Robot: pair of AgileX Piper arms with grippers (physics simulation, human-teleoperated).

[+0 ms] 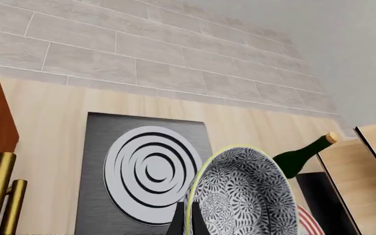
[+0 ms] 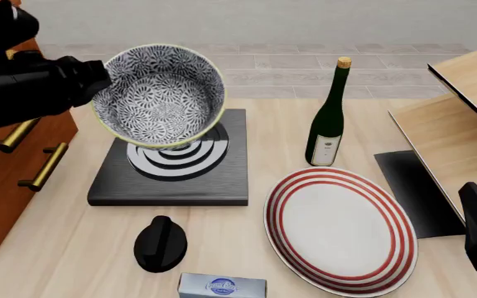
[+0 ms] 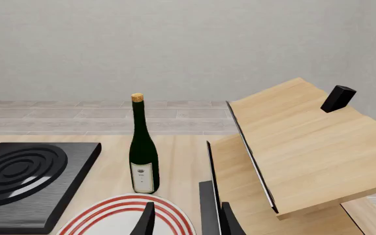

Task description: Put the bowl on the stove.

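Currently left hand point(image 1: 186, 218) grips the tilted, floral black-and-white deep bowl point(image 2: 159, 94) by its rim, raised over the flat black square stove point(image 2: 172, 164), presumably clearing it before lowering; right hand point(image 3: 184, 220) is unclenched.

You find no legible text in any view. Two items carry printed markings — neither resolves into letters. The green bottle point(image 2: 328, 115) bears a pale label on its lower body, with small dark marks at its centre too fine to read; the right wrist view shows the same label at no better clarity. The small grey-blue box point(image 2: 222, 286) at the near table edge carries an oval blue emblem with white script — blurred, not decipherable.
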